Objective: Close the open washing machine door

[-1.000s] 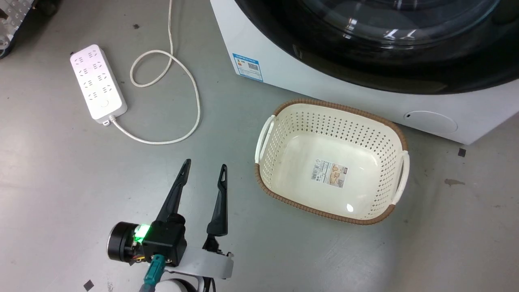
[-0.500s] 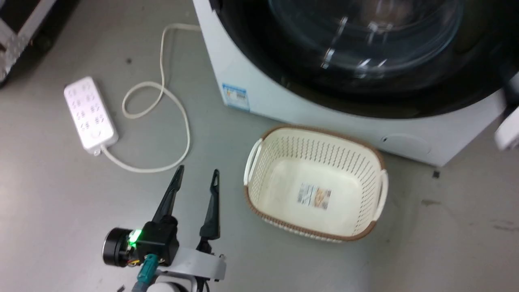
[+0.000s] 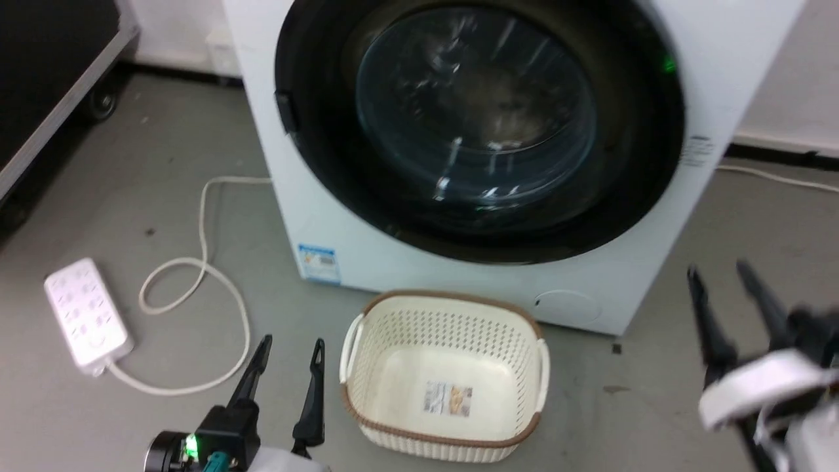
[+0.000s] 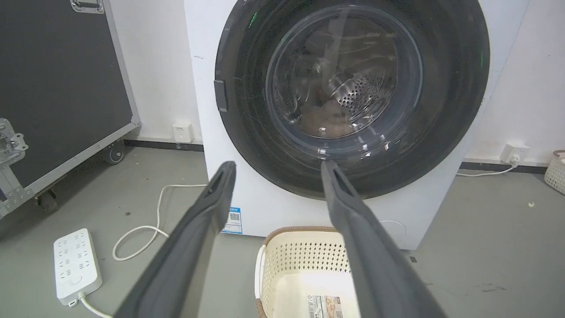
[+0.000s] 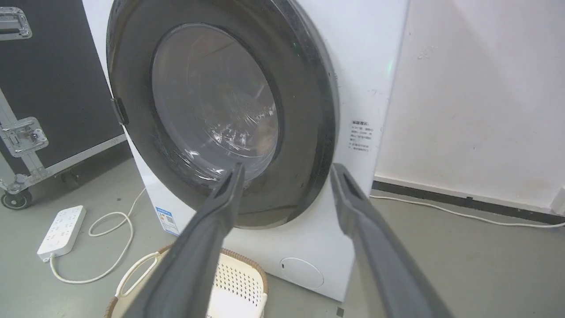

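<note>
Grey floor [image 3: 131, 164], white wall [image 5: 476, 88], black case [image 4: 57, 79]; washing machine door [image 3: 475, 124] flush; left gripper [image 3: 290, 344], right gripper [image 3: 716, 270] spread.

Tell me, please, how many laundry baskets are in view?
2. One cream basket stands on the floor just before the washing machine; part of a second basket shows at the right edge of the left wrist view, by the wall. More may be hidden.

We see a cream perforated plastic basket [image 3: 419, 328] blocking the white washer [image 3: 295, 196] front; grey floor [image 3: 629, 432] flanks it.
</note>
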Tool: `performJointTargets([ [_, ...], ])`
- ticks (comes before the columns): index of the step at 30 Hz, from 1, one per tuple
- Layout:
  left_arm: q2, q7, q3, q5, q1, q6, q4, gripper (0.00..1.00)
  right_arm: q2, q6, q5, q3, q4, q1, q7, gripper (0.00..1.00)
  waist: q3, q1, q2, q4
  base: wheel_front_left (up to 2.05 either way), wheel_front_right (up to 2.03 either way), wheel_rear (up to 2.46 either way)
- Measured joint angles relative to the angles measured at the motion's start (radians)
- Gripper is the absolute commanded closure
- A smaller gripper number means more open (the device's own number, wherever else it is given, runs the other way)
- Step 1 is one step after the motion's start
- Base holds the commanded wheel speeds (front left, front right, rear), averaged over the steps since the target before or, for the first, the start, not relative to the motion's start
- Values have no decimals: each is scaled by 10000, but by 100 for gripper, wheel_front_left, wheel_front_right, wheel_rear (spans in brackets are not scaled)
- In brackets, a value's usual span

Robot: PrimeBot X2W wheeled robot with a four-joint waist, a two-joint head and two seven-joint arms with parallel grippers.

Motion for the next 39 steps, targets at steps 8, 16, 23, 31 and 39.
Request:
performJointTargets([
  [8, -4, 0, 136, -12, 280, -111, 59, 0, 1553, 0, -2010, -1005, -1705, 2114, -2, 0, -268, 1, -1, -510, 0, 0, 0],
  [16, -58, 0, -21, 4, 278, -174, 297, 0, 2299, 0, -2771, -1741, -2293, 2995, 0, 0, -301, 2, 0, -613, 0, 0, 0],
  [23, -82, 2, -13, 8, 278, -196, 420, 0, 2332, 0, -2759, -1785, -2320, 3098, 0, 0, -317, 3, -1, -707, 0, 0, 0],
  [31, -94, 17, -8, 81, 278, -232, 439, 100, 2339, 2, -2729, -1733, -2313, 3153, 4, 100, -314, 3, 0, -690, 0, 0, 0],
  [39, -90, 125, 25, 94, 276, -232, 408, 100, 2339, 2, -2731, -1689, -2318, 3151, 121, 100, -298, 3, 0, -706, 0, 0, 0],
])
